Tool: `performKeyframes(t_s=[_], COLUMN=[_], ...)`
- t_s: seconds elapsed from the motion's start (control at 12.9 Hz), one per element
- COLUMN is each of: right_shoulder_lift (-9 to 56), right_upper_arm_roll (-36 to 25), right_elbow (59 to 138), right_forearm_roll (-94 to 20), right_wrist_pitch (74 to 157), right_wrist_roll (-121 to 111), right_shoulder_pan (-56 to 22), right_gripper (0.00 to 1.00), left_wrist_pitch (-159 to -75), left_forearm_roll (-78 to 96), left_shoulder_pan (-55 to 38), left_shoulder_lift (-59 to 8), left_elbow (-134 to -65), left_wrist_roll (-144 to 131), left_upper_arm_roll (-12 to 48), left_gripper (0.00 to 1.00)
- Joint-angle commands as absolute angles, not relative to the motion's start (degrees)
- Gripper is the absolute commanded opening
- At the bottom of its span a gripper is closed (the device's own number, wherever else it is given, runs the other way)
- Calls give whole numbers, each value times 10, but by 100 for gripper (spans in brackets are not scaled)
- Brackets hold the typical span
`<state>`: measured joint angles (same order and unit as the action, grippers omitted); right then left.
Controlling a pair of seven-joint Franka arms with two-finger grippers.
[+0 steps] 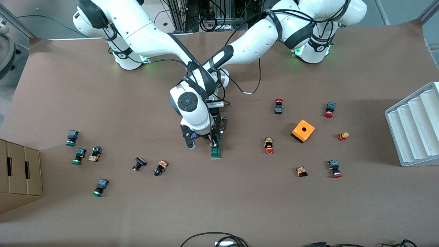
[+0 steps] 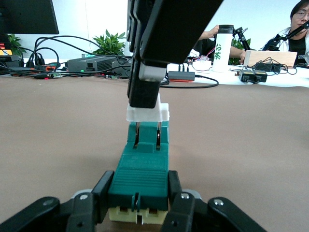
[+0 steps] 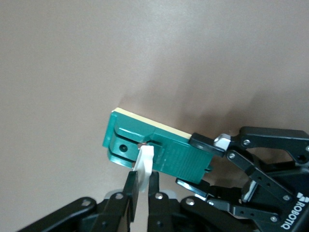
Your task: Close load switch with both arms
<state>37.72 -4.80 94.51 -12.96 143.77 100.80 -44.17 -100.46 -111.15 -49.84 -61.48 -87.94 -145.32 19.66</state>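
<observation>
- Front view: at mid-frame on the counter (image 1: 103, 212), both arms meet over the load switch (image 1: 215, 151).
- Left wrist view: left gripper (image 2: 140, 203), jaws clamped on the green body at bottom centre.
- Right wrist view: right gripper (image 3: 141, 182), jaws pinching the white handle (image 3: 143, 162); pressing it down likely comes next.

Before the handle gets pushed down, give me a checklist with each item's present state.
1. Load switch lies flat on the table: ok.
2. Left gripper clamps the green body, one finger on each side: ok.
3. Right gripper is shut on the white handle: ok.
4. Handle fully seated in the body: not ok, its blades still show above the green block.
5. Push buttons clear of the switch, the nearest one lying apart toward the right arm's end: ok.
</observation>
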Motion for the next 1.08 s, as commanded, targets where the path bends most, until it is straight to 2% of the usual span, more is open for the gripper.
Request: performKeyframes(t_s=[0.0, 1.0], right_shoulder_lift=[411, 468], right_upper_arm_roll=[-48, -48], right_elbow=[905, 832], right_forearm_roll=[-138, -139], right_wrist_pitch=[1446, 1445], right_wrist_roll=[997, 997], right_shoulder_pan=[-431, -413], right_gripper=[13, 14], left_wrist_pitch=[-1010, -1010], left_forearm_roll=[-1113, -1114], left_shoulder_pan=[-500, -499], left_shoulder_lift=[-639, -640], left_elbow=[-866, -865], left_wrist_roll=[-1461, -1460], left_upper_arm_roll=[200, 200], left_gripper=[50, 50])
